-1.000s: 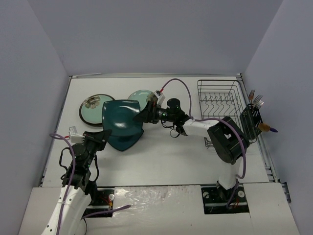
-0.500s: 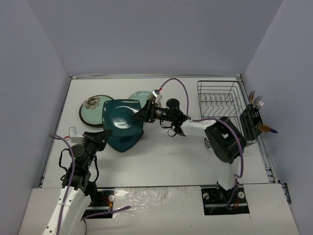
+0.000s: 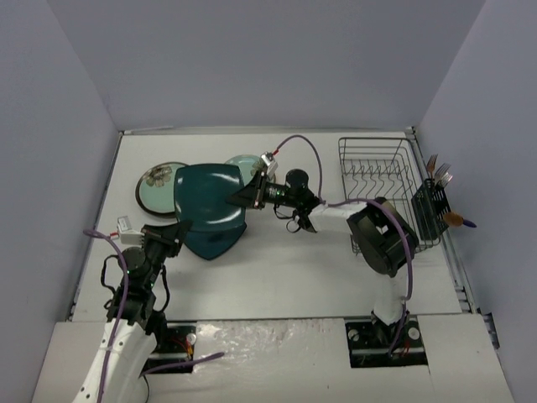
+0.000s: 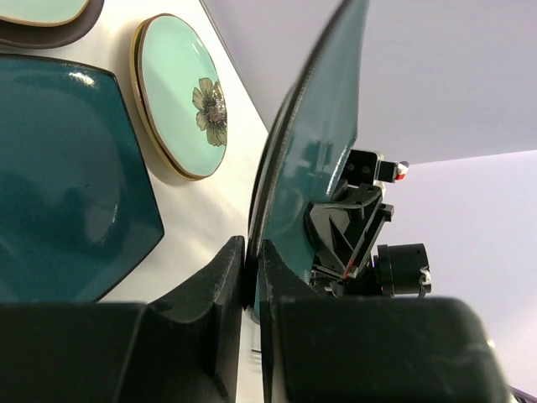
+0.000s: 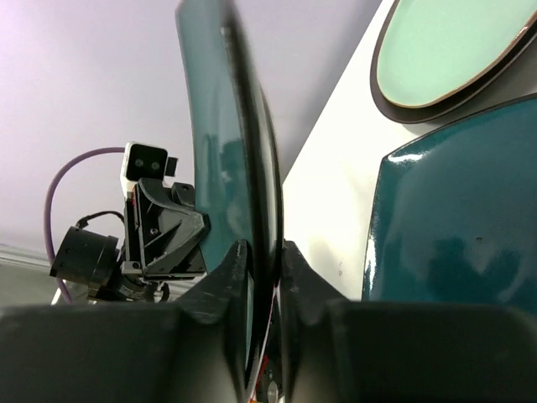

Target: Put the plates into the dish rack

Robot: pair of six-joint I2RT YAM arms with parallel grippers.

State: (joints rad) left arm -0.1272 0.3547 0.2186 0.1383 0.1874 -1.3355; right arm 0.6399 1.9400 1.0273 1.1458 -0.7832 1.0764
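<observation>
Both arms' jaws pinch one teal plate (image 3: 210, 196) face-up.

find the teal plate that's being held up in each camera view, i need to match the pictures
Top external: the held teal plate is left of centre, overlapping the flat teal plate below it.
Left wrist: held teal plate edge-on, rising from bottom centre to the top.
Right wrist: held teal plate edge-on, left of centre.
Shared landmark: the flat teal plate, at left in the left wrist view and at right in the right wrist view.

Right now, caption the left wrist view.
Left gripper pinching a raised teal plate edge-on, second teal plate and mint flower plate beyond.
</observation>
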